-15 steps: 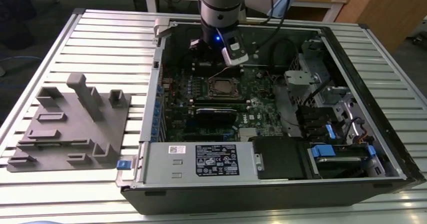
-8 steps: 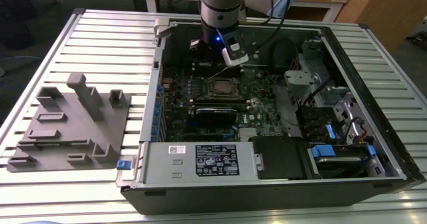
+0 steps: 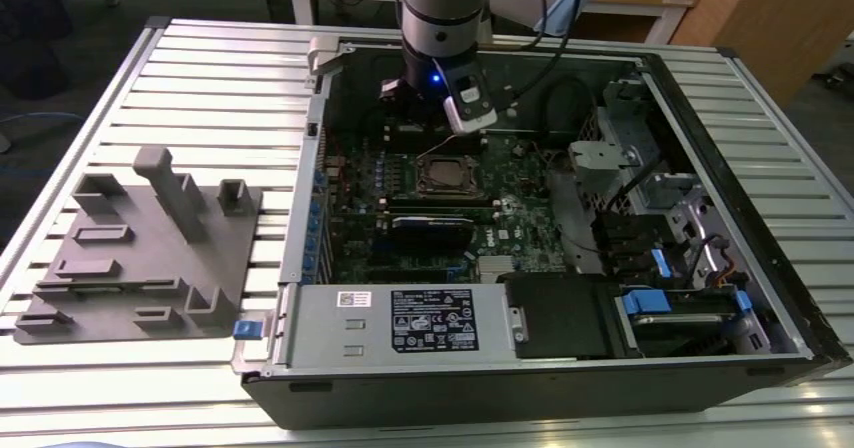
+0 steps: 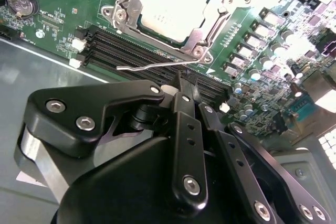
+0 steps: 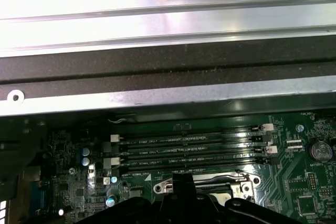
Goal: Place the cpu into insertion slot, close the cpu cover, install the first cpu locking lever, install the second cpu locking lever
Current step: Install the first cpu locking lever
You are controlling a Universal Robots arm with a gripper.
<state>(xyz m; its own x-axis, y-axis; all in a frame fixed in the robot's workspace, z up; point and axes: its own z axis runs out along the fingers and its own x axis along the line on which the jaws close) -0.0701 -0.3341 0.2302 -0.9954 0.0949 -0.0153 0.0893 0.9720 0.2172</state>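
The arm (image 3: 441,18) reaches down into the open computer case (image 3: 747,268), which lies on a slatted table (image 3: 200,68).

Chip position: the cpu (image 4: 170,3) sits in the insertion slot (image 3: 422,178), silver face up. The cpu cover (image 4: 202,32) lies flat over the insertion slot, and the chip shows through its window.

Lever: a thin wire locking lever (image 4: 152,66) runs along the edge of the insertion slot. Its bent free end stands out over the memory slots (image 4: 136,48) beside the insertion slot. Whether it is hooked under a catch cannot be told.

Gripper state: the gripper (image 4: 184,80) hangs just beside the insertion slot, over the memory slots, with its fingers (image 4: 181,98) drawn narrow and the tips together. The tips are at the lever; contact cannot be confirmed.

A grey moulded fixture (image 3: 140,248) rests on the table, well apart from the insertion slot.
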